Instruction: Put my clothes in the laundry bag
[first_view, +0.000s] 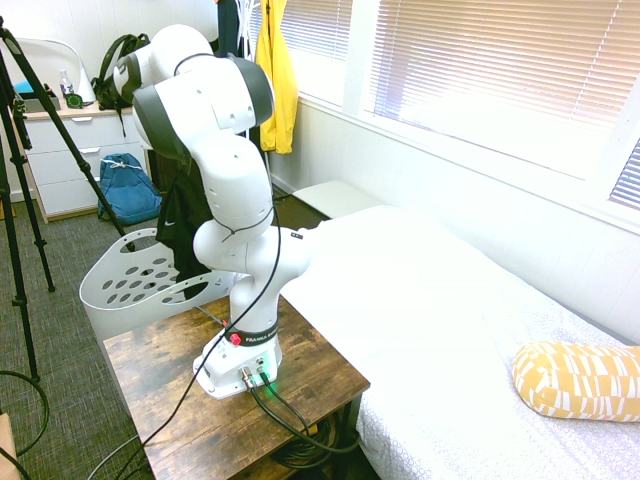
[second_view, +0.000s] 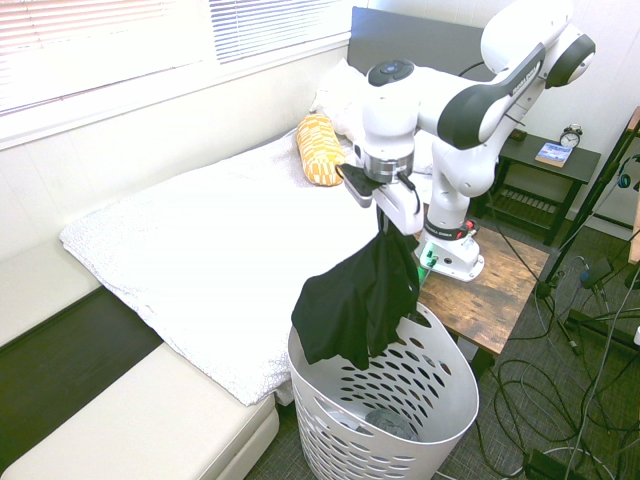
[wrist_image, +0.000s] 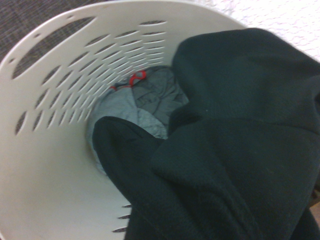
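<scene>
A bedroom fills the frames: a bed (second_view: 200, 240) with a white cover runs across the left and centre of the second exterior view, under windows with lowered blinds (first_view: 500, 70). A wooden side table (first_view: 310, 375) bearing my base stands in the lower middle of the first exterior view; the only readable print there is a band on my base that starts with "FRANKA", the rest too small to tell. The laundry bag (second_view: 440, 400), a white holed basket, stands on the floor at the bottom centre of the second exterior view, just beside the table and the bed's corner. In the wrist view a grey cloth (wrist_image: 150, 102) with a small red mark lies at its bottom.

The clothes (second_view: 360, 300), a black garment, hang from my gripper (second_view: 385, 218), which is clenched on the top of the fabric. The lower folds drape over the basket's near rim and mouth. A small white logo shows on the fabric in the first exterior view, centre left.

A yellow jacket (first_view: 275, 80) hangs by the window at the top centre of that view. A blue backpack (first_view: 128, 188) leans against a white dresser (first_view: 75, 160) at the left. A yellow patterned pillow (first_view: 575, 378) lies on the bed, lower right.
</scene>
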